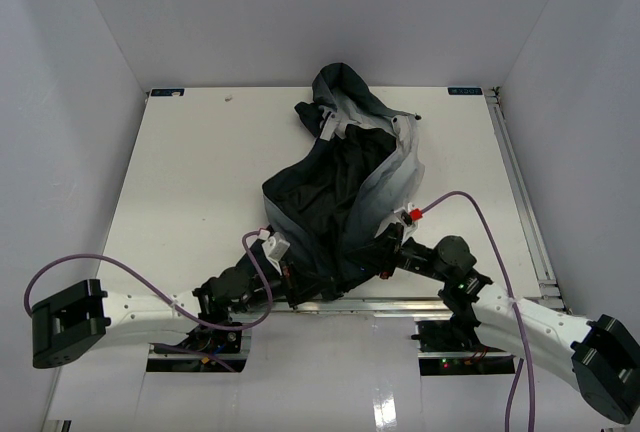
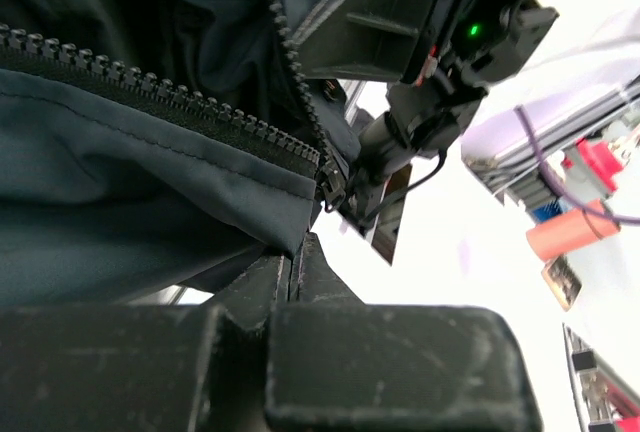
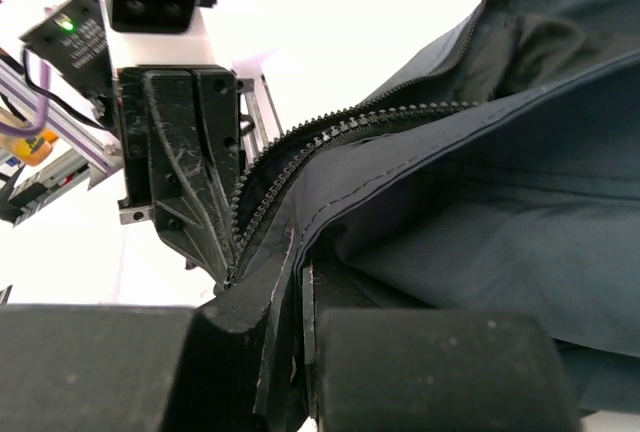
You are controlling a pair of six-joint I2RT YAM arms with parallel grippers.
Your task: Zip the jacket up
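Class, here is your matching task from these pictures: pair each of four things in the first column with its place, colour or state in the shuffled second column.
Column A
1. left pincer
2. hood
3. zipper teeth
4. arm cable

Column B
a. purple
b. at the far end of the jacket
c. shut on the jacket's near hem
d. two rows apart, unzipped

Pairs: 1-c, 2-b, 3-d, 4-a
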